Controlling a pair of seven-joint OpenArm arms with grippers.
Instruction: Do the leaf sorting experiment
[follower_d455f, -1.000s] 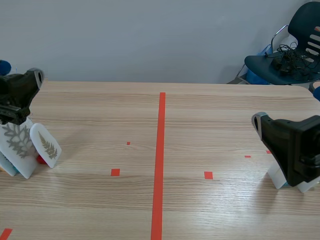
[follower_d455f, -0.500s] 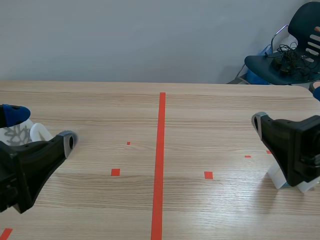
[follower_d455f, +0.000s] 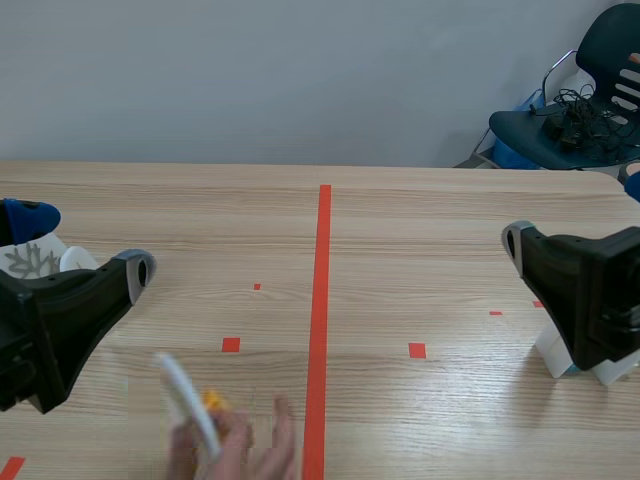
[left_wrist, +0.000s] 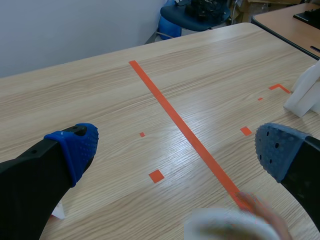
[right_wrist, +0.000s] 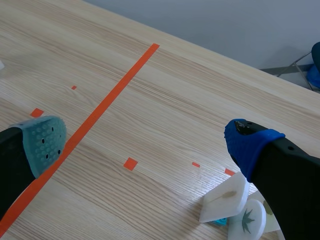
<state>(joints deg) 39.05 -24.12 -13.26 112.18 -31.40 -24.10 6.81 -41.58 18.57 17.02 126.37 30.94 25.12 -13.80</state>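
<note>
Wooden table: newly arrived, person's hand with white card (probably next to sort); left gripper, right gripper agape, empty.

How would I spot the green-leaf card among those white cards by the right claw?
Start at the right gripper, right of the long red tape line. White cards lie beside its blue-padded finger. Yours is the rounded card with a dark green, star-shaped leaf; its neighbour has a pale brown one.

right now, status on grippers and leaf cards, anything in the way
Left gripper open, right gripper open, both empty. Leaf cards beside right gripper. Person's hand with a white card near the tape line.
</note>
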